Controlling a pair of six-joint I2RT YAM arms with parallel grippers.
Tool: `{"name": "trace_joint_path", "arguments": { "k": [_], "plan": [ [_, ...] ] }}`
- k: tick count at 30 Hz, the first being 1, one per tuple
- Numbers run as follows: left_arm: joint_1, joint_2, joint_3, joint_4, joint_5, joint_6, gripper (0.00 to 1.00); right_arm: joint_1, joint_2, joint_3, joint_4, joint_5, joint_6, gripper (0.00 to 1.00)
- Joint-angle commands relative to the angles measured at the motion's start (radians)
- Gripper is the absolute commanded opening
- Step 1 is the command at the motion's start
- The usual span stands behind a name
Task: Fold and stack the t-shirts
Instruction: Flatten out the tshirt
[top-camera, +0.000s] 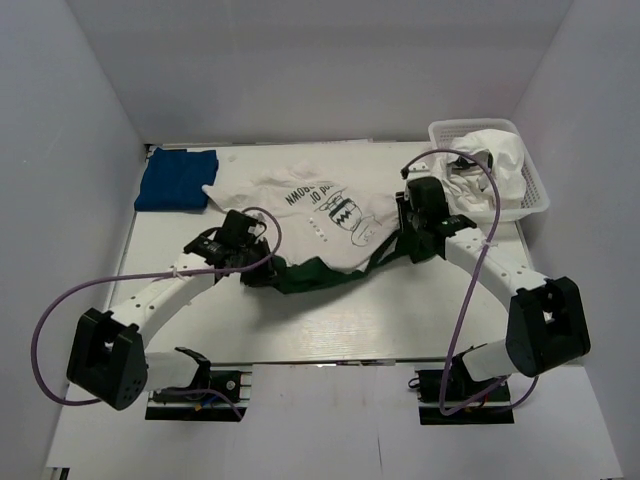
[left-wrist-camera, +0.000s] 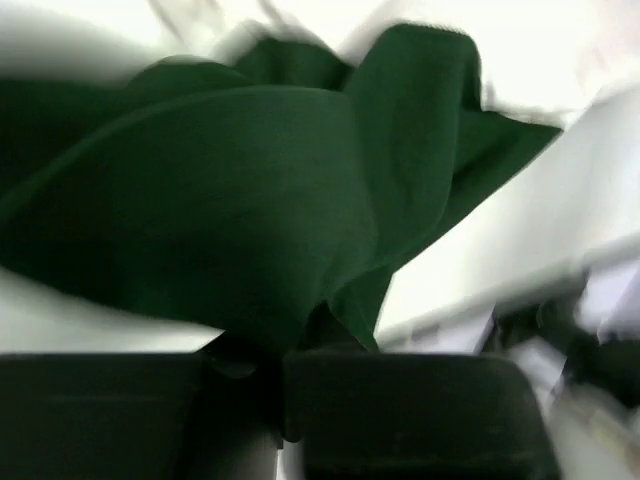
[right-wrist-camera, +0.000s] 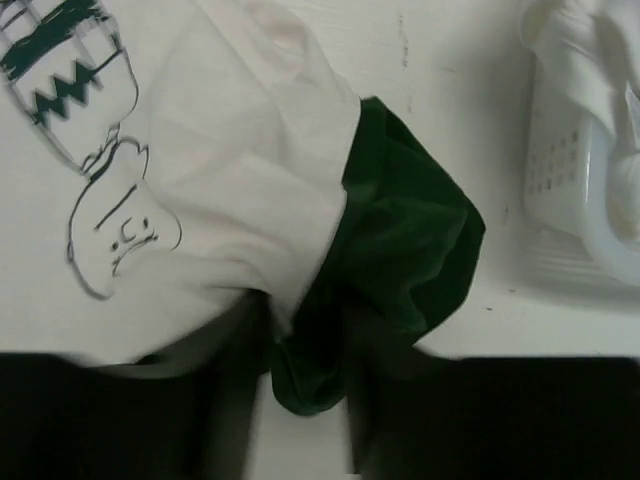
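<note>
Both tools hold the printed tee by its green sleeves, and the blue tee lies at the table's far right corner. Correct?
No. The blue tee lies at the far left corner, as the top view shows. The left tool and right tool do hold the printed tee by its green sleeves.

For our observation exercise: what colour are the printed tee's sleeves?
Dark green sleeves, clearest in the right wrist view.

A white latticed basket (top-camera: 537, 186) sits at the far right corner of the pale counter (top-camera: 330, 320), beside the right wall, holding crumpled white cloth (top-camera: 497, 150) piled above its rim.
</note>
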Motion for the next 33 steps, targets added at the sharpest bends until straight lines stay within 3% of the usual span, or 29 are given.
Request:
{"name": "trace_joint_path", "arguments": {
  "k": [1,2,3,5,7,10,11,14,15,18,20,22,23,24,26,29,33],
  "plan": [
    [-0.043,-0.077,0.039,-0.093,0.200,0.046,0.25,-0.025,0.016,0.043,-0.032,0.086,0.071,0.48],
    [-0.053,-0.068,0.039,-0.110,0.241,0.069,0.39,-0.034,0.024,0.051,-0.044,0.098,0.077,0.59],
    [-0.062,-0.058,0.005,-0.110,0.352,0.088,0.64,-0.030,0.048,0.074,-0.064,0.104,0.095,0.69],
    [-0.083,-0.039,0.005,-0.121,0.410,0.115,0.85,-0.036,0.059,0.097,-0.115,0.104,0.108,0.75],
    [-0.097,-0.015,0.057,-0.191,0.363,0.173,1.00,-0.033,0.055,0.149,-0.145,0.090,0.112,0.86],
    [-0.119,0.043,0.248,-0.324,0.225,0.230,1.00,-0.029,0.009,0.200,-0.221,0.038,0.138,0.90],
    [-0.119,0.055,0.293,-0.337,0.105,0.230,1.00,-0.029,0.003,0.219,-0.259,0.006,0.144,0.90],
    [-0.105,0.110,0.443,-0.337,-0.123,0.182,1.00,-0.019,-0.013,0.235,-0.299,-0.124,0.198,0.90],
    [-0.096,0.126,0.492,-0.317,-0.156,0.169,1.00,-0.011,-0.013,0.229,-0.302,-0.252,0.209,0.90],
    [-0.087,0.217,0.569,-0.245,-0.286,0.122,1.00,0.021,0.009,0.160,-0.230,-0.401,0.278,0.90],
    [-0.070,0.302,0.605,-0.172,-0.329,0.121,1.00,0.041,0.052,0.112,-0.210,-0.430,0.295,0.90],
    [-0.033,0.513,0.759,-0.243,-0.390,0.134,1.00,0.059,0.119,0.124,-0.230,-0.459,0.290,0.90],
    [-0.018,0.599,0.930,-0.294,-0.422,0.134,1.00,0.075,0.174,0.137,-0.233,-0.451,0.281,0.90],
    [0.013,0.755,1.014,-0.341,-0.452,0.134,1.00,0.090,0.190,0.144,-0.238,-0.437,0.276,0.90],
    [0.045,0.878,1.211,-0.415,-0.476,0.149,1.00,0.107,0.235,0.143,-0.225,-0.418,0.258,0.90],
    [0.122,0.998,1.281,-0.366,-0.438,0.170,1.00,0.133,0.282,0.134,-0.233,-0.384,0.249,0.90],
    [0.148,1.020,1.202,-0.285,-0.441,0.171,1.00,0.141,0.315,0.093,-0.270,-0.319,0.255,0.90]
  ]
}}
